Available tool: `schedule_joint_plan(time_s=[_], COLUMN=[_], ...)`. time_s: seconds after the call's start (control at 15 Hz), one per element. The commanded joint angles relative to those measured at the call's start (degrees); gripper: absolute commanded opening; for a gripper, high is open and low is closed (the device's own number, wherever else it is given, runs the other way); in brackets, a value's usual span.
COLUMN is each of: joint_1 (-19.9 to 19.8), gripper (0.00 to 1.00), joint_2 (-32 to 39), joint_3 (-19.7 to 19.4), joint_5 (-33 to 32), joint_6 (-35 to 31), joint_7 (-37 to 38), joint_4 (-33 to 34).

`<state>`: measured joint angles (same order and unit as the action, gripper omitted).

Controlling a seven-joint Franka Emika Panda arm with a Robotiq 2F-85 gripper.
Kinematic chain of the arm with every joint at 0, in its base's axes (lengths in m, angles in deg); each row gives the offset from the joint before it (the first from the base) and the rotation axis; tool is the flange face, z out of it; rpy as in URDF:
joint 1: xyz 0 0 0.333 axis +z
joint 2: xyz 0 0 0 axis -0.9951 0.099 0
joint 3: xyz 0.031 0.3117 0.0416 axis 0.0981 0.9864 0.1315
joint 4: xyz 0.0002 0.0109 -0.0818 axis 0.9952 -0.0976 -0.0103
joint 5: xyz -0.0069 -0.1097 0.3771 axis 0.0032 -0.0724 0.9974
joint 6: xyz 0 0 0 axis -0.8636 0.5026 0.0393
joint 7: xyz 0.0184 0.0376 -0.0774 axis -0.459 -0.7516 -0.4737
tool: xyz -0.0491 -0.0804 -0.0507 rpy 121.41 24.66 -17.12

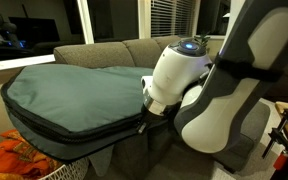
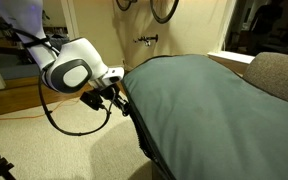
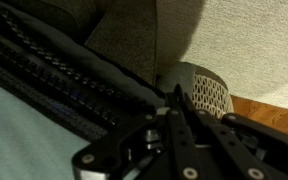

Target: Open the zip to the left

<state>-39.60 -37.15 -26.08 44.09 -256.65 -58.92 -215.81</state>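
Fingers (image 3: 176,100): nearest your wrist camera, dark, tips drawn together with no gap showing. You cannot tell whether the pull sits between them. They meet the rim side-on, probably because the track runs there.

Zip (image 3: 59,68): near-black line of teeth following the rim of the bag (image 2: 209,95). In the wrist view it passes directly under the fingertips.

Bag: teal-grey, padded, lying on the sofa (image 1: 104,50) and overhanging its front edge, which leaves the rim exposed for your approach.

Arm (image 1: 224,85): white, hiding the fingers in an exterior view.

Mesh basket (image 3: 210,92): pale, on the floor just beyond the bag's corner.

Note: soft fabric may bunch, so keep your pull along the track.
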Motion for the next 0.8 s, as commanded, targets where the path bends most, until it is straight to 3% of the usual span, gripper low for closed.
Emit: schedule_joint_plan(time_s=[0.0, 0.73], joint_1=[2.4, 11.1], gripper=[0.01, 0.01], joint_2=[-1.7, -2.3], joint_3=[-1.0, -5.2], joint_5=[-0.5, 0.1], joint_6=[2.1, 2.1], joint_7=[0.7, 1.1], joint_4=[-0.7, -1.1])
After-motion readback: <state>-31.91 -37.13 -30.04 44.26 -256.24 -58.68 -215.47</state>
